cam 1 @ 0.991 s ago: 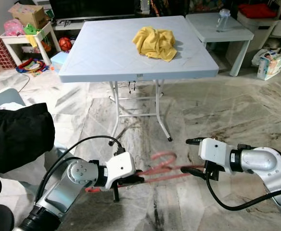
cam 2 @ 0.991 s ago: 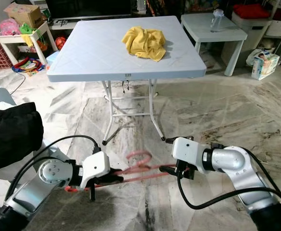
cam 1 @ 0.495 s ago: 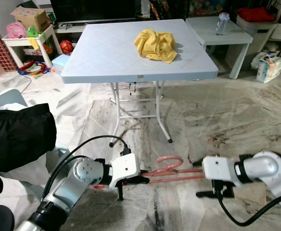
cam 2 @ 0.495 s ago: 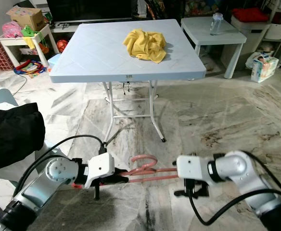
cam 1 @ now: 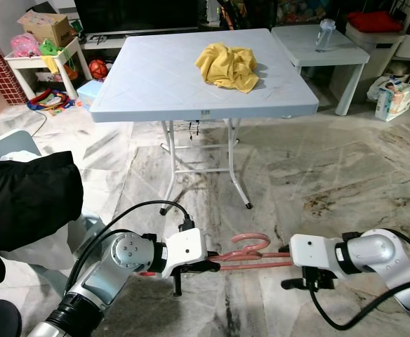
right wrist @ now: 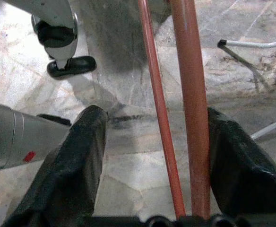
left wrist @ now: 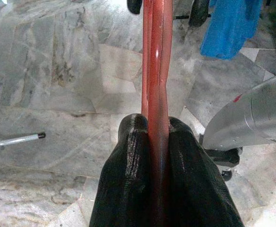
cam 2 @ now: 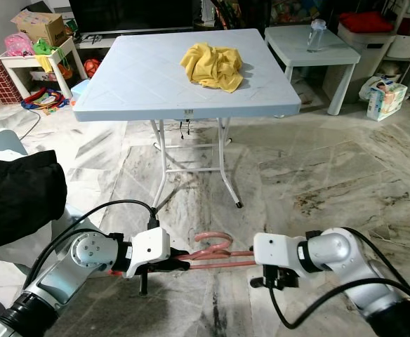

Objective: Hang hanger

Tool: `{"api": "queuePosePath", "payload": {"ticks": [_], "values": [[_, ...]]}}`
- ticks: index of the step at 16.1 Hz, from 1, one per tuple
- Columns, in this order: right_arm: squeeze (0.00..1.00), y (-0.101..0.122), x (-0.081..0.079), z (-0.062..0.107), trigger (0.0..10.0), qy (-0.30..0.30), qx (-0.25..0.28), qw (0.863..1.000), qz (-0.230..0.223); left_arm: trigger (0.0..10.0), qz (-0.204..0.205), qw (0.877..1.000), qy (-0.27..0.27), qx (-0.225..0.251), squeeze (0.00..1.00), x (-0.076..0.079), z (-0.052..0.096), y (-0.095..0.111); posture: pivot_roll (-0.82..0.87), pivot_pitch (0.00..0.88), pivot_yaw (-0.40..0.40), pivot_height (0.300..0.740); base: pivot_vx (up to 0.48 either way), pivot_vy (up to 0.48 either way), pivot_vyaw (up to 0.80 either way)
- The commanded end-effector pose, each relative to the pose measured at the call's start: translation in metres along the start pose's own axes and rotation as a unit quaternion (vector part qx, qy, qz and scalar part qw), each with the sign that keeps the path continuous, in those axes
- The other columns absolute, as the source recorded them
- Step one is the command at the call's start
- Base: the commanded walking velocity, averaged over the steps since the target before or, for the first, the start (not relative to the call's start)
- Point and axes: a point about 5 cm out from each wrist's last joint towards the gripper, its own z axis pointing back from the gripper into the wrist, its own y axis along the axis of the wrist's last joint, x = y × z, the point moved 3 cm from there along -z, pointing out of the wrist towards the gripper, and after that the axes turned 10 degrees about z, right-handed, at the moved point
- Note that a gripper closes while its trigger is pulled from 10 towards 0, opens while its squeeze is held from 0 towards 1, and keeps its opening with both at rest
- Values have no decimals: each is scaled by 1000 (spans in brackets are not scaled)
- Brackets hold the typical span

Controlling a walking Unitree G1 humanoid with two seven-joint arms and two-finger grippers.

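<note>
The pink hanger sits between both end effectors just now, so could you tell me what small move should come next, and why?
Probably close the right end effector on the hanger. Its fingers stand open on either side of the bars, while the left end effector is already clamped on the other end.

Folding table (cam 1: 170, 77) on a marble floor (cam 1: 345, 168), carrying a crumpled yellow cloth (cam 1: 227, 63). Behind it to the right, a low white table (cam 1: 310, 43) with a bottle (cam 1: 323, 31). Black garment (cam 1: 22, 203) at left; toys (cam 1: 47, 95) near a small shelf.
</note>
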Motion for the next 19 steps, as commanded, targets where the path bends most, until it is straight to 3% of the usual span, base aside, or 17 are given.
{"api": "queuePosePath", "payload": {"ticks": [1, 2, 4, 6, 7, 8, 11, 19], "values": [[0, 3, 8, 2, 471, -10, -2, 1000, 12, 10000, -10, 1000, 0, -5, 0, -3, 1, 1, -104, 25, 51, 740, 0, 0, 0], [0, 5, 15, 4, 2196, -18, -4, 1000, 19, 10000, -11, 1000, -2, -3, 0, -3, -1, 2, -105, 25, 52, 740, 0, 0, 0], [0, 8, 19, 5, 2706, -23, -2, 999, 26, 10000, -12, 1000, -3, -2, 0, -2, -3, 2, -109, 24, 53, 740, 0, 0, 0], [0, 10, 20, 5, 1922, -22, 0, 999, 31, 10000, -13, 1000, -5, -1, 0, -1, -5, 2, -110, 23, 51, 740, 0, 0, 0], [0, 9, 17, 5, 431, -12, -5, 999, 36, 10000, -13, 1000, -6, 0, 0, -1, -6, 2, -111, 23, 50, 740, 0, 0, 0], [0, 8, 16, 6, 0, -9, -9, 999, 37, 10000, -13, 1000, -7, 0, 0, 0, -6, 2, -112, 23, 49, 740, 0, 0, 0], [0, -2, 14, 10, 0, 5, -30, 999, 40, 10000, -15, 1000, -8, -1, 0, 0, -8, 1, -114, 22, 45, 740, 0, 0, 0], [0, -4, 9, 5, 0, 19, -32, 998, 41, 10000, -17, 1000, -5, 1, 0, 0, -8, 1, -110, 21, 43, 740, 0, 0, 0]]}}
